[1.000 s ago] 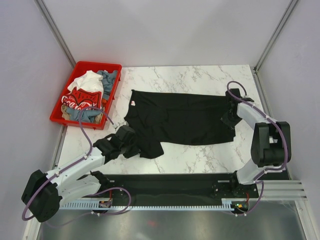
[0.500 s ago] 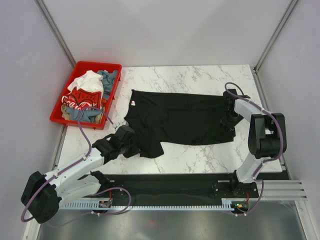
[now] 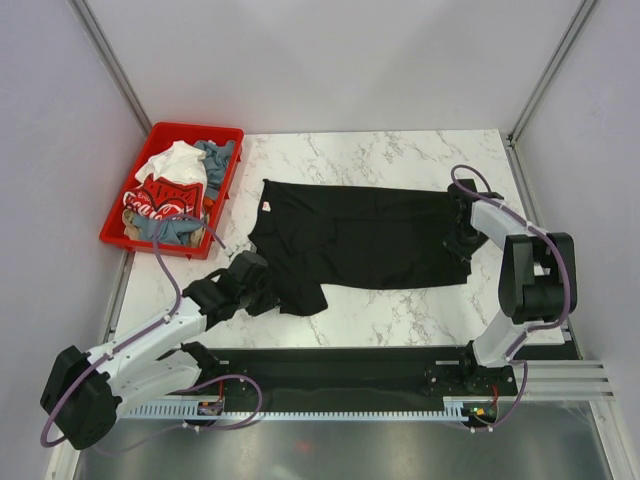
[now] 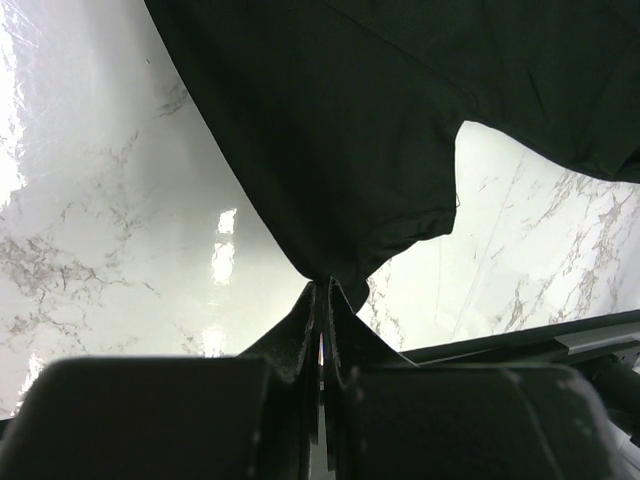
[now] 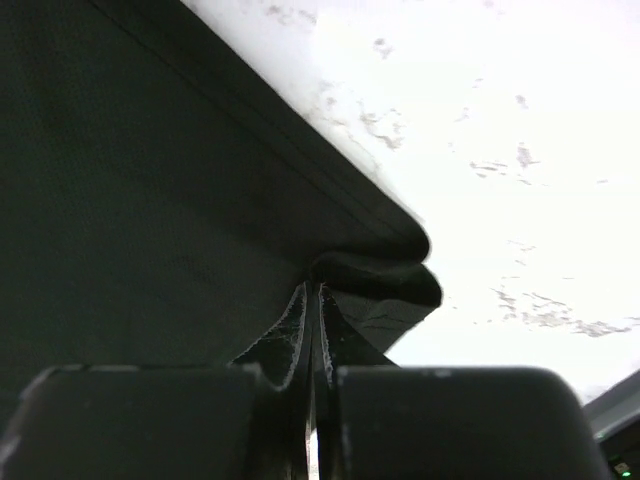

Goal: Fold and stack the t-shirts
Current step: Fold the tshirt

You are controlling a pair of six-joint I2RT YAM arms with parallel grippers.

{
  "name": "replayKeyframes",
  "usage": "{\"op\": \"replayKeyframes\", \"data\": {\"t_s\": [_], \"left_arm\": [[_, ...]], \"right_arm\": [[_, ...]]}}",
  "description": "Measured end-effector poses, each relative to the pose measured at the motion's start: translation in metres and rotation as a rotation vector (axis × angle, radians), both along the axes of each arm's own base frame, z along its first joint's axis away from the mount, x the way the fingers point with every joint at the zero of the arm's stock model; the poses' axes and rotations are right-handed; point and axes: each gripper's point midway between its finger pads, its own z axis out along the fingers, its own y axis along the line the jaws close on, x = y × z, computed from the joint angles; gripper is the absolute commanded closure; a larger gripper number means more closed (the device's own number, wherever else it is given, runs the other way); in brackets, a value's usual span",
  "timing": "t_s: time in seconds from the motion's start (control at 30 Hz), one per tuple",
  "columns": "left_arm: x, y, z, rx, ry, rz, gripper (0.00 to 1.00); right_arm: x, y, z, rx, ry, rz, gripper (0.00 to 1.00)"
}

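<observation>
A black t-shirt [image 3: 360, 240] lies spread on the marble table [image 3: 400, 155], its small neck label at the far left. My left gripper [image 3: 263, 284] is shut on the shirt's near-left sleeve tip; in the left wrist view the cloth [image 4: 330, 130] is pinched at the gripper [image 4: 322, 285]. My right gripper [image 3: 461, 238] is shut on the shirt's right edge; in the right wrist view the gripper [image 5: 313, 288] clamps a bunched fold of the hem [image 5: 385, 285]. White [image 3: 178, 163], red Coca-Cola [image 3: 160, 197] and grey-blue [image 3: 216, 155] t-shirts lie heaped in a bin.
The red plastic bin [image 3: 190, 128] stands at the far left of the table. Grey walls close in the left, right and back. A black base rail [image 3: 340, 365] runs along the near table edge.
My right gripper has shut on the shirt's right hem, bunching it slightly. The left gripper stays shut on the sleeve in the same place.
</observation>
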Motion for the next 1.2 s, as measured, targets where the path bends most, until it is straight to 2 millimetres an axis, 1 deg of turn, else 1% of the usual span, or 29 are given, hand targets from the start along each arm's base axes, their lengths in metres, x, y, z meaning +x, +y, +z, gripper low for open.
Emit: {"op": "replayKeyframes", "data": {"t_s": [0.07, 0.17, 0.23, 0.3, 0.47, 0.57, 0.7, 0.8, 0.9, 1.0, 1.03, 1.13, 1.2], "left_arm": [[0.000, 0.000, 0.001, -0.004, -0.005, -0.001, 0.98], [0.001, -0.001, 0.004, -0.010, -0.015, -0.003, 0.98], [0.000, -0.001, 0.005, -0.014, -0.018, -0.007, 0.98], [0.000, -0.002, 0.006, -0.018, -0.017, -0.010, 0.98], [-0.002, -0.004, 0.007, -0.029, -0.015, -0.025, 0.98], [-0.002, -0.005, 0.010, -0.038, -0.023, -0.030, 0.98], [-0.001, -0.007, 0.019, -0.059, -0.046, -0.034, 0.98], [0.005, -0.012, 0.035, -0.085, -0.079, -0.034, 0.98], [0.010, -0.016, 0.047, -0.108, -0.108, -0.035, 0.98], [0.011, -0.017, 0.050, -0.111, -0.112, -0.035, 0.98], [0.011, -0.016, 0.049, -0.110, -0.111, -0.035, 0.98], [0.005, -0.015, 0.046, -0.095, -0.094, -0.062, 0.98], [-0.004, -0.012, 0.040, -0.071, -0.061, -0.089, 0.98]], "right_arm": [[-0.004, -0.004, 0.008, -0.021, -0.019, 0.009, 1.00], [-0.016, -0.010, 0.024, -0.053, -0.056, 0.030, 1.00], [-0.026, -0.014, 0.031, -0.072, -0.080, 0.044, 1.00], [-0.038, -0.017, 0.035, -0.089, -0.090, 0.057, 1.00], [-0.066, -0.020, 0.027, -0.103, -0.071, 0.087, 1.00], [-0.078, -0.019, 0.021, -0.095, -0.072, 0.105, 1.00], [-0.086, -0.017, 0.019, -0.085, -0.098, 0.123, 1.00], [-0.087, -0.016, 0.017, -0.080, -0.115, 0.131, 1.00], [-0.089, -0.014, 0.012, -0.068, -0.113, 0.134, 1.00], [-0.094, -0.013, 0.005, -0.058, -0.095, 0.132, 0.89], [-0.096, -0.012, 0.003, -0.055, -0.086, 0.129, 0.82], [-0.100, -0.010, -0.002, -0.042, -0.068, 0.117, 0.73], [-0.102, -0.009, -0.004, -0.033, -0.065, 0.104, 0.71]]}}
